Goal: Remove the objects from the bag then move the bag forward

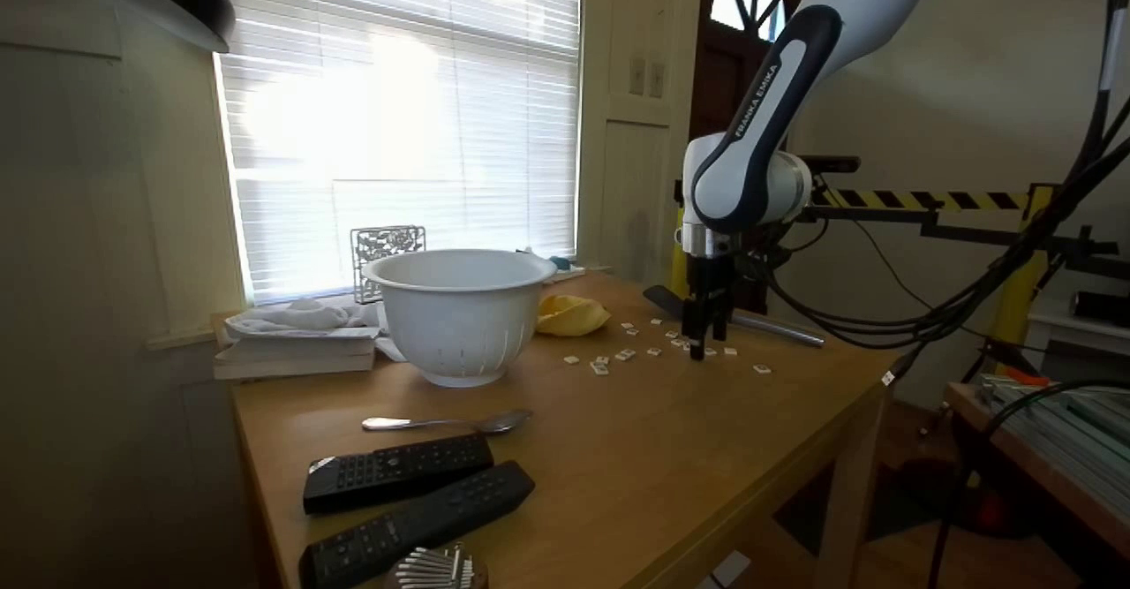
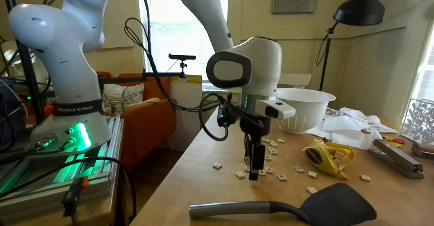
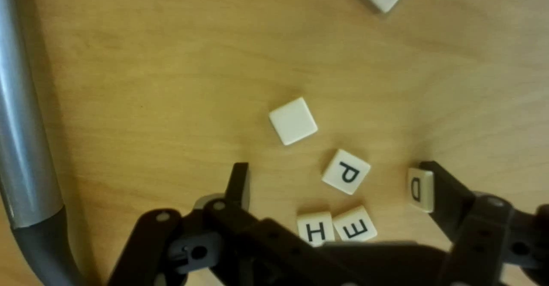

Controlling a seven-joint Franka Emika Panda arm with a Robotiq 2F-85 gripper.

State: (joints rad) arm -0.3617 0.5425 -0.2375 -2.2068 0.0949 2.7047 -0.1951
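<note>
In an exterior view, a Franka Emika arm (image 1: 750, 183) reaches down to a wooden table (image 1: 583, 448), its black gripper (image 1: 709, 346) low among scattered cream-white letter tiles (image 1: 625, 355). The small yellow bag (image 1: 572, 316) lies on the far side, just right of a white colander (image 1: 450, 324); a metal spoon (image 1: 441, 423) and two black remote controls (image 1: 397, 472) occupy the near left. In an exterior view, that bag rests on the tabletop at right, its mouth gaping, several tiles (image 2: 339, 156) showing inside, while loose ones are strewn to its left. A gray stapler (image 2: 398, 157) sits near it, farther right, and a black spatula (image 2: 339, 204) with a silver handle (image 2: 230, 208) lies across the near side; from this angle I cannot tell how far apart the jaws stand. In the wrist view, the jaws are plainly spread wide. A blank-faced tile (image 3: 294, 121) lies beyond the fingertips (image 3: 237, 183), a P tile (image 3: 346, 172) shows between the fingers, and an H tile (image 3: 316, 228) and an E tile (image 3: 355, 224) sit side by side on the near side. A D tile (image 3: 421, 190), seen at a slant, shows right beside the right-hand finger (image 3: 448, 198); whether the two touch, I cannot tell. The spatula's handle runs down the left.
</note>
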